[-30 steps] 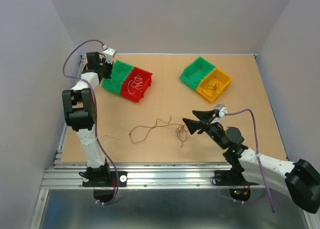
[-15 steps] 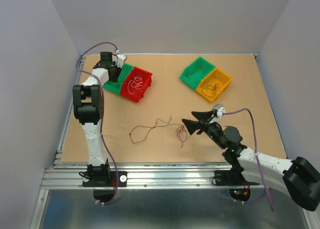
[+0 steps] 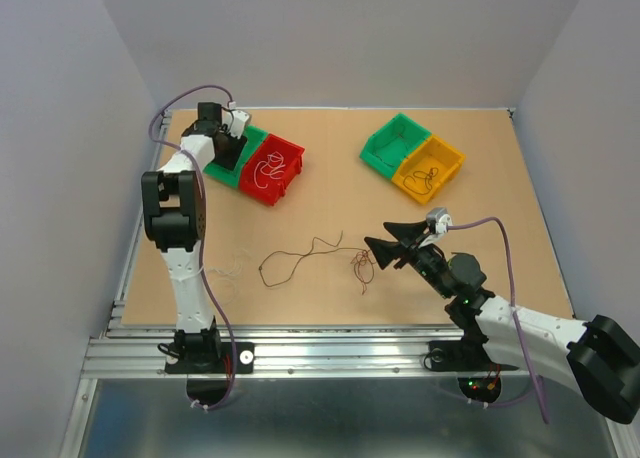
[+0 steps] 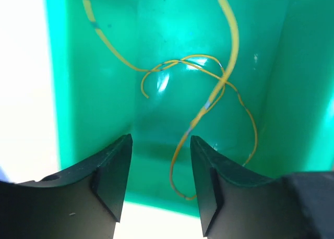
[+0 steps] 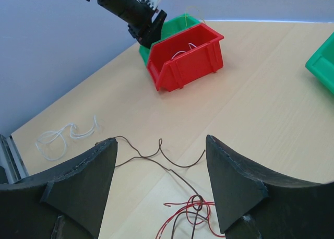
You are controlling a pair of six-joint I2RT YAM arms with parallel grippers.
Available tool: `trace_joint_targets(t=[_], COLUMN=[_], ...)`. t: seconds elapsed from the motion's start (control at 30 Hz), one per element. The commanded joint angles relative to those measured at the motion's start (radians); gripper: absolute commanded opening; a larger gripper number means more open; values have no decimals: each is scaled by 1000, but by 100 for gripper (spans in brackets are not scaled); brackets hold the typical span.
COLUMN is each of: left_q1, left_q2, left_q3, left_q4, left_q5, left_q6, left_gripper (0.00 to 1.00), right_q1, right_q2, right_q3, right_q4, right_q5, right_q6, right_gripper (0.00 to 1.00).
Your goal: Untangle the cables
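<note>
Counting on one table (image 3: 480,278): four bins (two green, one red, one yellow), two grippers, and three cables lying loose on the tabletop.

One left gripper (image 4: 160,139) is reaching to the far left corner and hanging inside the left green bin (image 4: 78,103). Its two fingers (image 4: 112,171) are standing spread and gripping nothing. One yellow cable (image 4: 235,51) is lying looped on that bin's floor, past the fingertips; whether it is touching them cannot be told.

One white cable (image 3: 226,271) is lying curled at the near left of the table, well apart from the other loose strands.

One red bin (image 3: 262,193) is sitting against the right side of the left green bin and holding a whitish curl (image 3: 272,166); the strands in it are too fine for counting.

One brown cable (image 3: 300,252) is trailing across the middle of the table. Its right end is running into one reddish clump (image 3: 360,266), where the two are knotting together.

One right gripper (image 5: 160,141) is hovering just right of that clump, its jaws spread wide with nothing pinched; in the right wrist view the knot is showing low between the two fingers.

One right green bin (image 3: 378,148) is sitting at the far right, touching one yellow bin (image 3: 450,158) on its near right side. A dark curl (image 3: 425,176) is lying in the yellow one.
</note>
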Motion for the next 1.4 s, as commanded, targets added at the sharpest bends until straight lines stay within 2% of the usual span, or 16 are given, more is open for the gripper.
trace_joint_targets(t=[0.0,0.27,0.5,0.57,0.7,0.83,0.87,1.1,1.2,1.37], left_q1=[3,3,3,3,3,3,-29,-55,-72,-103], left_q2=[-162,-283,-271,-235,-130,-49,-34,77,140,206], left_q3=[-23,-40,76,149,304,399,413,489,574,607], left_q4=[-6,-41,-83,-86,-87,-80,-77,38,43,47], left_q5=[-14,12,38,61,90,101,99,40,13,-74], left_q6=[23,26,23,23,2,-18,-29,-61,-63,-68], left_gripper=[60,61,61,64,75,78,80,84,85,84], right_q1=[4,4,4,4,4,4,4,4,4,2], right_q2=[-18,-16,-18,-15,-4,7,10,25,24,15], right_q3=[-13,-13,-13,-9,0,5,8,25,28,17], right_q4=[24,24,24,24,24,24,24,24,24,24], right_q5=[17,16,20,19,8,8,6,-1,-9,0], right_q6=[5,10,7,8,13,16,16,17,25,30], right_gripper=[73,73,74,74,74,74,74,73,73,73])
